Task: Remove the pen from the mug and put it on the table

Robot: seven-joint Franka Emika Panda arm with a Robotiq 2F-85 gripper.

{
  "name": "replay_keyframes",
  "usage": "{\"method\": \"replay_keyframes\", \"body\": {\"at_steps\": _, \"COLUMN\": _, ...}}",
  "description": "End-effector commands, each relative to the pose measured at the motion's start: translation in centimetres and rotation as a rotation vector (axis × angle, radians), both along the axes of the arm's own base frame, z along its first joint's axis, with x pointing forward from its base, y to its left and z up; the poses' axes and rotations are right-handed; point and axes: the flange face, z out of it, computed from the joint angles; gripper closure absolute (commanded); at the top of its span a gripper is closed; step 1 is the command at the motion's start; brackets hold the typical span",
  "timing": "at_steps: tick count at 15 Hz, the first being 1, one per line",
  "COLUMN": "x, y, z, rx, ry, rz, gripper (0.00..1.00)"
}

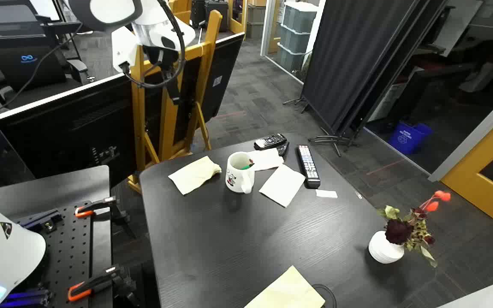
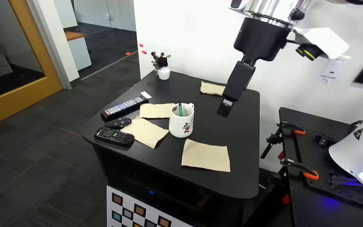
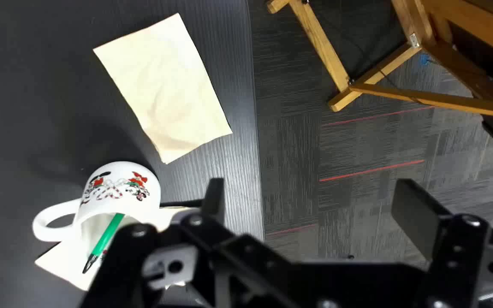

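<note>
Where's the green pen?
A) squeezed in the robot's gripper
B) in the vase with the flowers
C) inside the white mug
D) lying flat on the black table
C: in the wrist view the green pen is inside the white mug, while the gripper is open and holds nothing.

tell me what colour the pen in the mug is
The pen is green, with a dark tip; it shows best in the wrist view.
</note>
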Motion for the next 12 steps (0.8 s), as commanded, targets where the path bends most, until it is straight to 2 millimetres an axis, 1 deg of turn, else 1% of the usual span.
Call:
{"method": "replay_keyframes", "body": {"at_steps": 1, "x": 0.0, "y": 0.0, "z": 0.0, "rx": 0.0, "ry": 0.001, "rz": 0.0, "gripper": 0.0}}
{"method": "replay_keyframes", "body": {"at_steps": 6, "x": 0.2, "y": -0.2, "z": 0.1, "rx": 0.0, "ry": -0.002, "rz": -0.011, "gripper": 0.0}}
{"method": "replay_keyframes", "body": {"at_steps": 9, "x": 0.8, "y": -1.5, "z": 0.2, "rx": 0.001, "ry": -0.02, "rz": -0.099, "gripper": 0.0}}
{"method": "replay_keyframes", "body": {"at_steps": 12, "x": 1.8, "y": -3.5, "z": 0.1, "rx": 0.004, "ry": -0.033, "rz": -0.22, "gripper": 0.0}}
